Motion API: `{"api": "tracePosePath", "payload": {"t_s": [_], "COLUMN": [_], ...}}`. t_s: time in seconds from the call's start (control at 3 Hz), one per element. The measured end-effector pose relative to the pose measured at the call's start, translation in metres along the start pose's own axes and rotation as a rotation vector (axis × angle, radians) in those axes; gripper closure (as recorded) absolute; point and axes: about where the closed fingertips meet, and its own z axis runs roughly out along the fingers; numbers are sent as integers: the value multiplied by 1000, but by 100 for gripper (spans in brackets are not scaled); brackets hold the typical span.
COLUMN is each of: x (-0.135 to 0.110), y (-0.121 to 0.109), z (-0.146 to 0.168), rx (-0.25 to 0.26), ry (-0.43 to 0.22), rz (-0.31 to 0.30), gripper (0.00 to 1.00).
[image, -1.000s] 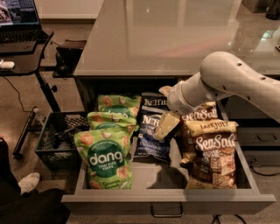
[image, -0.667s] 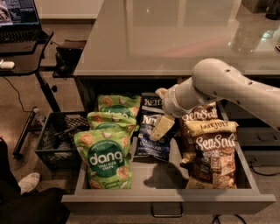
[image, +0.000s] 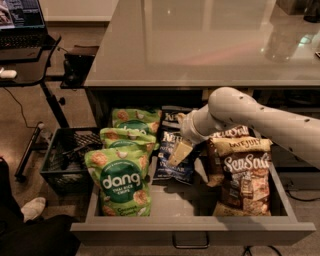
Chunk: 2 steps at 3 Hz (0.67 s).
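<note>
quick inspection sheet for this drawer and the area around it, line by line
surface: grey glossy counter, with an open drawer below it
things: blue bags in the drawer's middle, nearest the gripper; contact cannot be told
clutter: green dang bags on the drawer's left, brown sea salt bags on its right
gripper: gripper on the arm reaching in from the right, low over the blue bags
cables: cable on the floor right of the drawer
surroundings: laptop on a desk at upper left, black crate on the floor beside the drawer
</note>
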Motion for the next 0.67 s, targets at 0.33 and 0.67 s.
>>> {"api": "tracePosePath", "payload": {"t_s": [0.33, 0.67], "x": [13, 22], "y": [1, 2], "z": [15, 20], "rx": [-20, -26], "ry": [6, 5], "rz": [17, 24], "gripper": [0, 0]}}
